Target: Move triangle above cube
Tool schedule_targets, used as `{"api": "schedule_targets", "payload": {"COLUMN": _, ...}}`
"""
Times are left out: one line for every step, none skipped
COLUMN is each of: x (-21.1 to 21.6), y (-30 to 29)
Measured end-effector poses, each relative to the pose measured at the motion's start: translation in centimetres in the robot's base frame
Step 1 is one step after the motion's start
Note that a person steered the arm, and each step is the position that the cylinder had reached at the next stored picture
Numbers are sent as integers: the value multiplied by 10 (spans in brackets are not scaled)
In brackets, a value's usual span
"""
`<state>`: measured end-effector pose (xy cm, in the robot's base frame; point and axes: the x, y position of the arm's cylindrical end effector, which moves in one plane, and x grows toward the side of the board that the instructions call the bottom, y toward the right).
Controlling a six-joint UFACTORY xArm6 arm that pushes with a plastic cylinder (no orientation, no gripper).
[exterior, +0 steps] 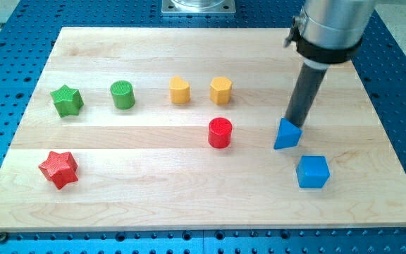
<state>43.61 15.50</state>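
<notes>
A blue triangle block (287, 134) lies on the wooden board right of centre. A blue cube (311, 171) sits just below it and slightly to the view's right, with a small gap between them. My tip (296, 125) is at the triangle's upper right edge, touching or nearly touching it. The dark rod rises from there toward the view's top right into the silver arm body.
A red cylinder (220, 132) stands left of the triangle. A yellow heart-like block (180, 90) and a yellow hexagon block (220, 89) sit above it. A green cylinder (122, 94), a green star (67, 100) and a red star (58, 168) lie at the left.
</notes>
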Motion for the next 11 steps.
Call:
{"api": "schedule_targets", "payload": {"x": 1, "y": -45}}
{"api": "schedule_targets", "payload": {"x": 31, "y": -53}}
{"api": "schedule_targets", "payload": {"x": 50, "y": -17}}
{"api": "schedule_targets", "payload": {"x": 52, "y": -2}}
{"api": "schedule_targets", "payload": {"x": 31, "y": -24}}
{"api": "schedule_targets", "payload": {"x": 4, "y": 0}}
{"api": "schedule_targets", "payload": {"x": 16, "y": 70}}
{"api": "schedule_targets", "payload": {"x": 42, "y": 69}}
{"api": "schedule_targets", "payload": {"x": 67, "y": 67}}
{"api": "schedule_targets", "payload": {"x": 67, "y": 51}}
{"api": "schedule_targets", "payload": {"x": 55, "y": 46}}
